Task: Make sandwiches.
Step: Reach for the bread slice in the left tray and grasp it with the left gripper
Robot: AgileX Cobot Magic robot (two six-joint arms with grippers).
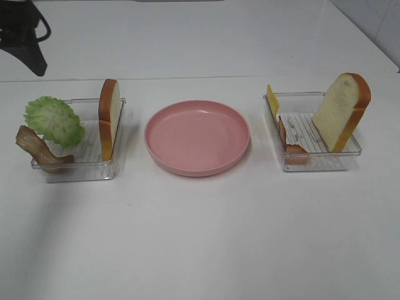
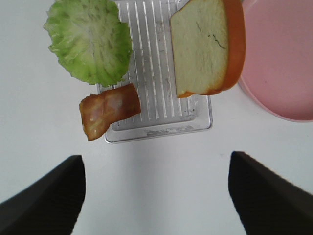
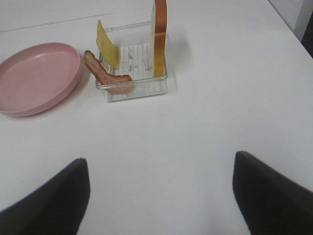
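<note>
The left clear tray (image 1: 87, 170) holds an upright bread slice (image 1: 109, 117), a ruffled green lettuce leaf (image 1: 54, 120) and a bacon strip (image 1: 39, 149). The left wrist view shows the bread (image 2: 205, 46), lettuce (image 2: 88, 39) and bacon (image 2: 108, 108). The right clear tray (image 1: 312, 162) holds a leaning bread slice (image 1: 340, 111), a yellow cheese slice (image 1: 272, 100) and a bacon strip (image 1: 289, 142). The right wrist view shows the bread (image 3: 159, 34), cheese (image 3: 107, 45) and bacon (image 3: 105, 74). My left gripper (image 2: 156, 196) and right gripper (image 3: 159, 196) are open, empty, short of their trays.
A round pink plate (image 1: 197, 136) lies empty between the two trays; it also shows in the left wrist view (image 2: 281, 58) and the right wrist view (image 3: 36, 76). My left gripper (image 1: 22, 34) is at the far left corner. White table all around.
</note>
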